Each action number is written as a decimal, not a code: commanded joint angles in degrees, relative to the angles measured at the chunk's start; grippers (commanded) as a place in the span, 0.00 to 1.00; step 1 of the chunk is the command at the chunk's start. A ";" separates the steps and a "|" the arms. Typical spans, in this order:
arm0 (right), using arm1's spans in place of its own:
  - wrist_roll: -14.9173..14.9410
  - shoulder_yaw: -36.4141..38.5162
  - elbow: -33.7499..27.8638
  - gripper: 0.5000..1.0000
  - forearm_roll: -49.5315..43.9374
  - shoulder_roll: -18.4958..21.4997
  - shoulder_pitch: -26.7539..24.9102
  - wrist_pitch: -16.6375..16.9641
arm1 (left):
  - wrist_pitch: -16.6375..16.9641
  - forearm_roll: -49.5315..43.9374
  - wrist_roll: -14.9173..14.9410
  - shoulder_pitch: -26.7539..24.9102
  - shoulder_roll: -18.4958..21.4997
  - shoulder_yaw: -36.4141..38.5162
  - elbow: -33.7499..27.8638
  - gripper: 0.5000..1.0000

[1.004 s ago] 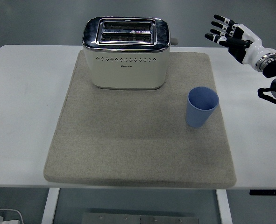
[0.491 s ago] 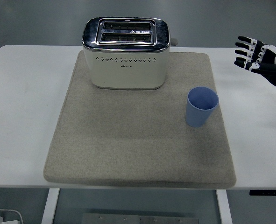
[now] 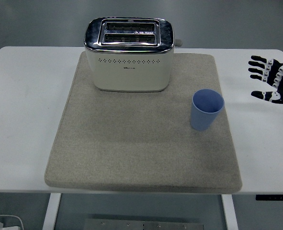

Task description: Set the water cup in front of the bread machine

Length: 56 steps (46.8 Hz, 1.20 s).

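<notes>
Water cup (image 3: 207,109), smooth blue plastic and tapered, sits upright on our fuzzy grey felt mat (image 3: 131,153), right of the glossy cream-and-chrome bread machine (image 3: 129,53). Our right hand (image 3: 274,82) hovers nearby, fingers splayed, empty.

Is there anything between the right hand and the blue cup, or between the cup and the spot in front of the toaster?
Nothing visible. The right hand is open over bare table, right of the blue cup. Between the cup and the area in front of the toaster lies only open grey mat.
</notes>
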 commanded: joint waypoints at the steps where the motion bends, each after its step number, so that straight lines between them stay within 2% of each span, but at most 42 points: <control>1: 1.83 -0.02 0.18 0.90 -2.68 0.16 -1.33 -1.39 | 0.00 0.01 0.00 0.02 0.00 0.00 0.00 1.00; 23: 2.45 -0.02 0.62 0.89 -9.01 3.76 -5.64 -9.04 | 0.00 0.01 0.00 0.02 0.00 0.00 0.00 1.00; 56: 2.53 2.27 -2.54 0.89 -9.98 13.25 -7.93 -11.06 | 0.00 0.01 0.00 0.02 0.00 0.00 0.00 1.00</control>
